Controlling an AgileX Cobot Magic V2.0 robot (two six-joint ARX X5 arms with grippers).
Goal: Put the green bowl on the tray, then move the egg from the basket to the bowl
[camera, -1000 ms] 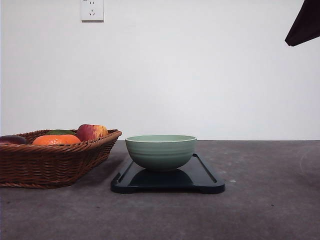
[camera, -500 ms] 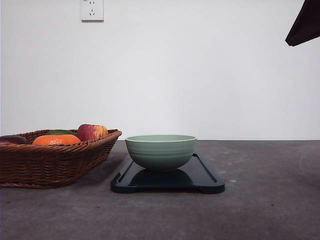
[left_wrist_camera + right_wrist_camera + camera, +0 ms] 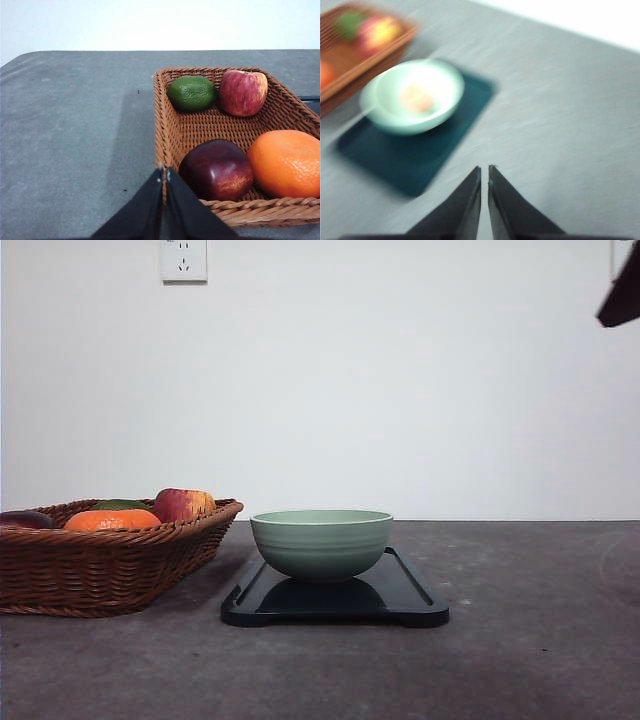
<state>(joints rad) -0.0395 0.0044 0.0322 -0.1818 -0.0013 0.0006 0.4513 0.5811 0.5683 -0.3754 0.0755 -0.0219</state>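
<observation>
A pale green bowl (image 3: 321,542) sits on a black tray (image 3: 400,592) in the middle of a dark grey worktop (image 3: 520,660). To the left, just beside the tray, stands a brown wicker basket (image 3: 100,565) holding fruit.

In the right wrist view, which is blurred by motion, a small reddish-orange shape, apparently the egg (image 3: 416,98), lies inside the bowl. The right gripper (image 3: 484,172) is high above the worktop, well apart from the bowl, its two dark fingers nearly together and holding nothing.

In the left wrist view, the left gripper (image 3: 164,174) is shut and empty, its tips hanging just over the basket's near rim. The basket holds a green lime (image 3: 192,92), a red-yellow apple (image 3: 243,92), a dark red fruit (image 3: 216,169) and an orange (image 3: 286,163). No egg is visible among them.

Judged from this, both parts of the task look done: bowl on tray, egg in bowl. What remains is to pull the arms clear. To do that well, the right arm should lift straight away from the bowl without sweeping low across its rim, since a knock could tip it or roll the egg out. The left arm should rise before moving sideways, so its fingers do not snag the woven rim and drag the basket.
</observation>
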